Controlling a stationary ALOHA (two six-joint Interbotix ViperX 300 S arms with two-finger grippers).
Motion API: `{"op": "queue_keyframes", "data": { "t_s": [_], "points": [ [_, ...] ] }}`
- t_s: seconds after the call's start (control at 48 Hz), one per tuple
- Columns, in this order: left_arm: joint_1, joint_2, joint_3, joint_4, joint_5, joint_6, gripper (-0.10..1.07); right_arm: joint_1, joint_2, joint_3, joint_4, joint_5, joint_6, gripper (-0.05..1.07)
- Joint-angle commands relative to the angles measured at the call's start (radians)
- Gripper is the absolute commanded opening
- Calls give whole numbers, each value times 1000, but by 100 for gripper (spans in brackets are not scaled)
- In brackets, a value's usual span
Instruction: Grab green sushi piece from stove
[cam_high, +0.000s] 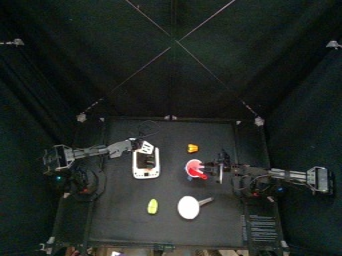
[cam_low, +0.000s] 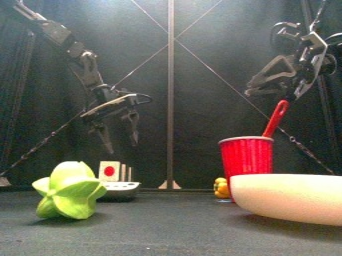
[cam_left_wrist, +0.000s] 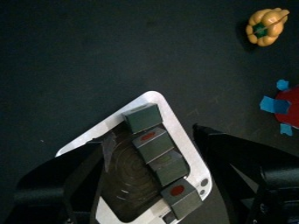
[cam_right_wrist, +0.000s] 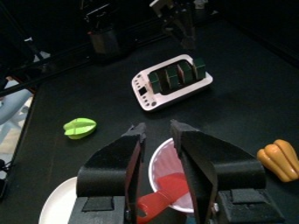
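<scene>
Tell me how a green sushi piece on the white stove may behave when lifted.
The sushi pieces look small, blocky and rigid, so one probably lifts stiffly and lightly. They sit packed in a row on the stove, so neighbours may get dragged. The stove looks small, so it might slide.

Black curtains (cam_high: 80, 50) enclose the pen at the back and sides, braced by thin diagonal lines crossing on the back curtain. A small black table (cam_high: 114, 190) lies at centre. Past the curtain edge, pale floor (cam_right_wrist: 12, 109) shows.
</scene>
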Motion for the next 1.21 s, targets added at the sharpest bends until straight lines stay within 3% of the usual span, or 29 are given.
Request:
{"op": "queue_keyframes", "data": {
  "t_s": [0.0,0.792,1.188],
  "points": [
    [14,34,-43,-5,3,-2,102,-3,2,-8,3,-2,0,71],
    [34,150,-66,-43,2,-2,102,-6,2,-8,3,0,0,71],
    [40,158,-64,-41,12,-2,93,-9,2,-8,3,0,2,71]
  ]
}}
